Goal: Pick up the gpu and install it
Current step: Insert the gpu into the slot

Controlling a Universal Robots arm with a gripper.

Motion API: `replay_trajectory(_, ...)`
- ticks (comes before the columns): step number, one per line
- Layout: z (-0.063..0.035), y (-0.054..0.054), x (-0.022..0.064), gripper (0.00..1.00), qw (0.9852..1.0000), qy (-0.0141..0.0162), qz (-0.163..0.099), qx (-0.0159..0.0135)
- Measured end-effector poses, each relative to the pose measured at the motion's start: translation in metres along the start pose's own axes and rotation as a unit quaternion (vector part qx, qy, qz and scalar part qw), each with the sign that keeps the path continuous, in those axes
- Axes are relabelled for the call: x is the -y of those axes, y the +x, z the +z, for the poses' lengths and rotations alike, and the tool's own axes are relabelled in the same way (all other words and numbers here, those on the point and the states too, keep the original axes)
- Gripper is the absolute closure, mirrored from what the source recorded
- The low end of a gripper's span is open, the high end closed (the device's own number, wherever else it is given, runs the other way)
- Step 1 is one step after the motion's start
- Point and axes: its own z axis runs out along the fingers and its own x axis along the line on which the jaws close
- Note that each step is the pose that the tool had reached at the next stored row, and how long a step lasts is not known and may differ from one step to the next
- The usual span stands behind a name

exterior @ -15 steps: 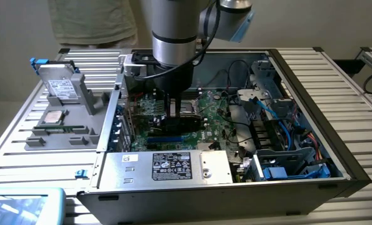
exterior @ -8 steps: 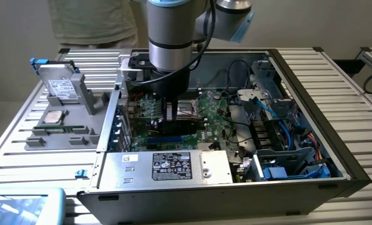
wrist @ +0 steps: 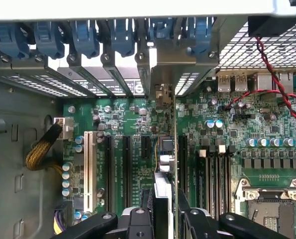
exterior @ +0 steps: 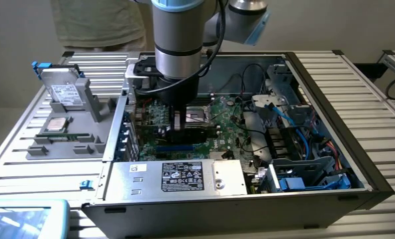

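One gpu (wrist: 167,155), one claw (wrist: 166,211)

On my screen the gpu (wrist: 166,159) shows a bare silver metal bracket — the end effector (wrist: 165,201) is matt black. The blue clips (wrist: 83,37) look like smooth plastic; the case (exterior: 250,214) is dull grey sheet metal, the tabletop (exterior: 356,89) ribbed satin metal.

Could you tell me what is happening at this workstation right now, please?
A robot arm reaches down into an open computer case. Its gripper is closed on the gpu, held on edge over the motherboard slots, with its silver bracket toward the case's rear openings. Whether the card is seated cannot be told. A hard drive sits in a grey holder at the exterior view's left.
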Motion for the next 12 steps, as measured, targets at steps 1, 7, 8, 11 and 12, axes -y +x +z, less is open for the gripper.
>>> replay_trajectory(1, 0.0001, 0.0005, -0.0002, 0.71, 1.0, 0.0, 0.0, 0.0004)
replay_trajectory(7, 0.0003, 0.0023, -0.0004, 0.71, 1.0, 0.0, 0.0, 0.0022)
replay_trajectory(8, 0.0005, 0.0022, -0.0004, 0.71, 1.0, 0.0, 0.0, 0.0026)
replay_trajectory(11, 0.001, 0.0023, -0.0013, 0.71, 1.0, -0.0001, 0.001, 0.0034)
replay_trajectory(12, 0.0011, 0.0026, -0.0016, 0.71, 1.0, -0.0002, 0.001, 0.0039)
